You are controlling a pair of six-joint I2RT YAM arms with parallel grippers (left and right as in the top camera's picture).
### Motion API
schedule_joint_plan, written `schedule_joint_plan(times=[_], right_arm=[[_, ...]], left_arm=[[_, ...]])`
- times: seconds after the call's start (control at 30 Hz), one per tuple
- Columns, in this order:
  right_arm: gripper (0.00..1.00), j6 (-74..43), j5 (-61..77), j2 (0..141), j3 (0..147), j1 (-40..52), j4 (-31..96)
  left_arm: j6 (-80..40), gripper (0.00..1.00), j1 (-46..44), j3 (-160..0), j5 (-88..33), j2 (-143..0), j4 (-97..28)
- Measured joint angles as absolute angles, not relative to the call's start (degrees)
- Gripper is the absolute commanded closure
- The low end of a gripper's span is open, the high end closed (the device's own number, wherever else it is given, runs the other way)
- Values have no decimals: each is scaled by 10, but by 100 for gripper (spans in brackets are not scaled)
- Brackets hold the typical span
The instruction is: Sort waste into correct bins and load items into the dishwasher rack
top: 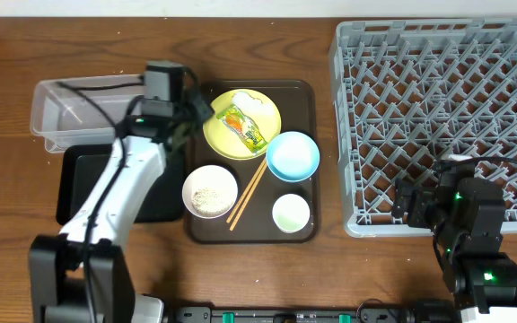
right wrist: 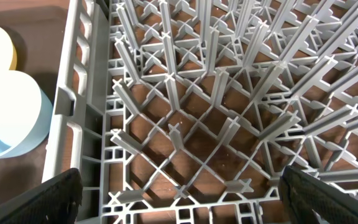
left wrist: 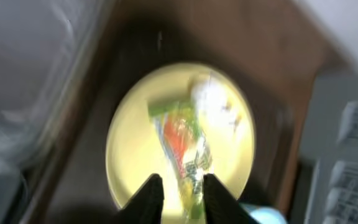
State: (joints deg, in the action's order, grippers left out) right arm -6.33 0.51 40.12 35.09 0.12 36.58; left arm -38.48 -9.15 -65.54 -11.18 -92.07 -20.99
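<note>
The green-and-orange snack wrapper (top: 243,128) and a crumpled white scrap (top: 257,100) lie on the yellow plate (top: 223,135). My left gripper (top: 197,108) hovers at the plate's left edge, nearly closed. In the blurred left wrist view its fingers (left wrist: 180,193) frame the wrapper's near end (left wrist: 182,140), with the scrap (left wrist: 211,99) beyond. The white bowl (top: 210,191) holds rice grains. The light blue bowl (top: 293,155), the small white cup (top: 291,213) and the chopsticks (top: 248,195) sit nearby. My right gripper (top: 411,202) is wide open and empty over the grey rack's (top: 447,117) front left corner (right wrist: 179,193).
All the dishes stand on a dark brown serving tray (top: 308,99). The clear plastic box (top: 79,112) and the black tray (top: 83,179) lie to its left, under my left arm. The blue bowl's edge shows in the right wrist view (right wrist: 11,118), outside the rack wall.
</note>
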Motion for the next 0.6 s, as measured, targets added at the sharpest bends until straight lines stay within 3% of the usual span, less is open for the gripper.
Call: schedule_joint_plan(times=[0.1, 0.2, 0.3, 0.47, 0.6], right_arm=[[1, -63, 5, 401, 351, 1, 366], [1, -63, 5, 401, 352, 1, 365], [1, -63, 5, 401, 352, 1, 365], [1, -63, 5, 401, 352, 1, 365], [1, -63, 5, 401, 352, 1, 365]], left_arm=[[-367, 90, -99, -719, -123, -956, -329], [-342, 75, -98, -830, -118, -991, -441], [-317, 68, -100, -934, -107, -1014, -514], [-290, 55, -124, -1007, -90, -1056, -538], [-285, 53, -146, -1008, -87, -1121, -534]])
